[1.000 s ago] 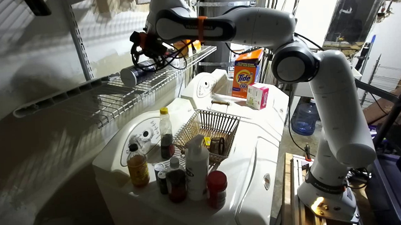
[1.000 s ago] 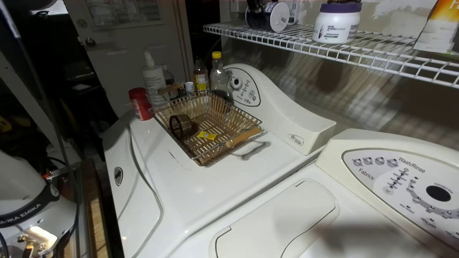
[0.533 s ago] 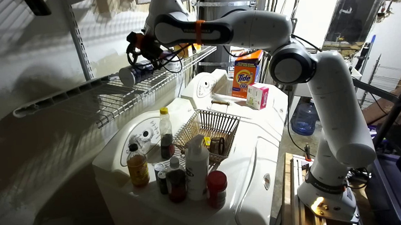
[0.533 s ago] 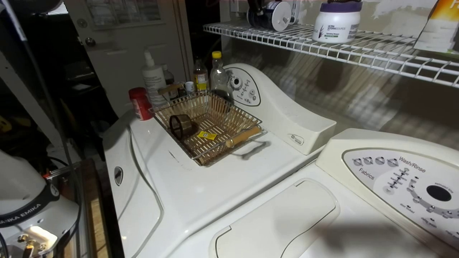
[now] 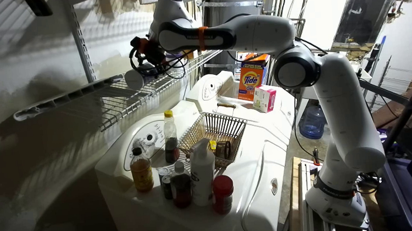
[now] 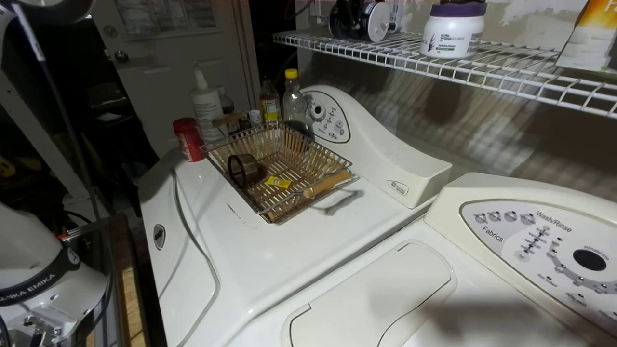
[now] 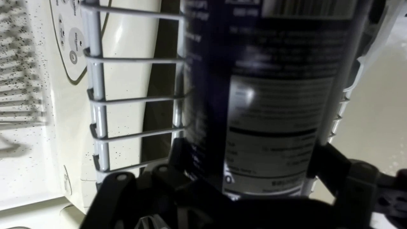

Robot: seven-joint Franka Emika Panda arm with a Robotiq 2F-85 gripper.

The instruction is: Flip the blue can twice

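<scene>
The blue can [image 7: 264, 95], between the gripper's open fingers at the wire shelf [image 6: 511, 79]

The fingers [image 7: 332, 167] were open on opposite sides of the blue can, oriented on its side; in both exterior views one pale end [image 5: 134, 80] showed. Contact with the wire shelf was unclear. A white jar [image 6: 448, 38] stood upright on it.

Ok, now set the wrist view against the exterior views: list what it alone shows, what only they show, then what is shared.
Only the wrist view: the barcode and small-print panel on the blue can, with the gripper seen at both sides of it.

Only the exterior views: the yellow-capped bottle, the red container, the purple-lidded jar and the robot's base.

Shared: the blue can, the wire shelf, a control panel and at least part of the gripper.
</scene>
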